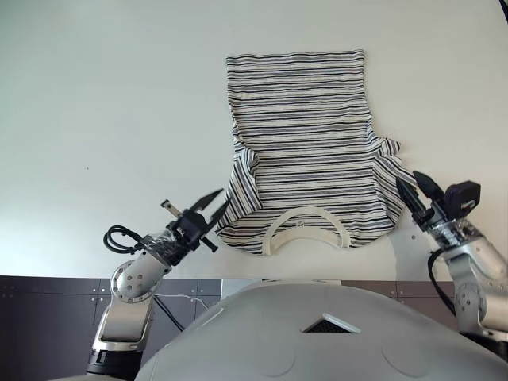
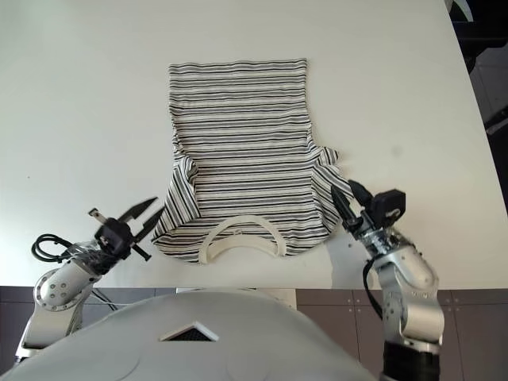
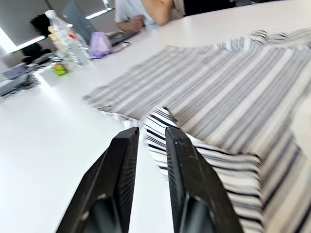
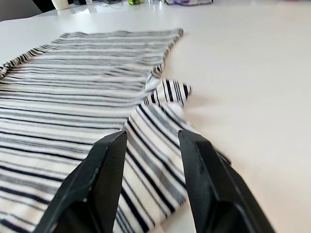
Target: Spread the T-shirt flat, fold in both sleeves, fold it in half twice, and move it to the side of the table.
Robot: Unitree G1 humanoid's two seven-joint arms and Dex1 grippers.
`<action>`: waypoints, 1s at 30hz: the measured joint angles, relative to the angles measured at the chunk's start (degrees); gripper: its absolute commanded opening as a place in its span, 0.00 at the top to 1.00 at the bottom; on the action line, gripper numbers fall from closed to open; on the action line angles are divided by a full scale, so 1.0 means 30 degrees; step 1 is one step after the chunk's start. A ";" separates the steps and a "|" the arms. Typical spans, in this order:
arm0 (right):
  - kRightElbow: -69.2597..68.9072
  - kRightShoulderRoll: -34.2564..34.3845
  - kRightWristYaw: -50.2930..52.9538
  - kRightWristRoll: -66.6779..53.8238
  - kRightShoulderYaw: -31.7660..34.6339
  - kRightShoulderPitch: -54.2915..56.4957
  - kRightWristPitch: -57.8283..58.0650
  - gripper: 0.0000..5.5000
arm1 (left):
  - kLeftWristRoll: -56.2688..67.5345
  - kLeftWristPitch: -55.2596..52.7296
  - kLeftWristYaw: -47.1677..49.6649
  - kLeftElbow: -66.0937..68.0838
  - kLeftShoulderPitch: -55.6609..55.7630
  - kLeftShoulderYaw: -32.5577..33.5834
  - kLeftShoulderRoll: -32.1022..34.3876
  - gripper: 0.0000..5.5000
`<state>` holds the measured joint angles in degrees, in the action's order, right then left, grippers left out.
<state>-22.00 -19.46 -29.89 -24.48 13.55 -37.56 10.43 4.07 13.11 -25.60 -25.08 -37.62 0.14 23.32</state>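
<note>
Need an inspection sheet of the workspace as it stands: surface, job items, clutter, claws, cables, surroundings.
Surface: white table, smooth.
Job's things: striped T-shirt lying flat, collar toward the robot; left sleeve turned in over the body, right sleeve bunched at the side.
Clutter: plastic bottles and a purple item, far beyond the shirt.
Claws: left claw open at the shirt's near left corner; right claw open at its near right edge.
Cables: black loop at the left wrist; black cable by the right forearm.
Surroundings: dark floor past the table's right edge.
</note>
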 measured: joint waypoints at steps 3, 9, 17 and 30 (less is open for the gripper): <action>-0.0393 0.0755 0.0884 -0.0933 0.0543 -0.0391 0.0571 0.65 | 0.0449 -0.1419 0.2267 -0.1142 0.0449 0.0688 -0.1778 0.82; 0.1118 0.1883 0.2439 -0.3136 0.1967 0.0406 0.2414 0.65 | 0.0436 -0.2714 0.3416 -0.0913 0.0208 0.0453 -0.3122 0.82; 0.2130 0.1576 0.3683 -0.3901 0.2403 0.3233 0.4782 0.65 | -0.0724 -0.2401 0.2856 -0.0904 0.0067 -0.0772 -0.2725 0.82; 0.1385 0.2100 0.4004 -0.3041 0.1374 0.2490 0.4185 0.85 | -0.1077 -0.1832 0.2851 -0.0631 0.0543 -0.0897 -0.2709 0.82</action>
<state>-17.85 -13.16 -17.88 -33.61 17.67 -30.09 22.99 0.83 7.61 -17.05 -26.97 -35.99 -2.55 15.19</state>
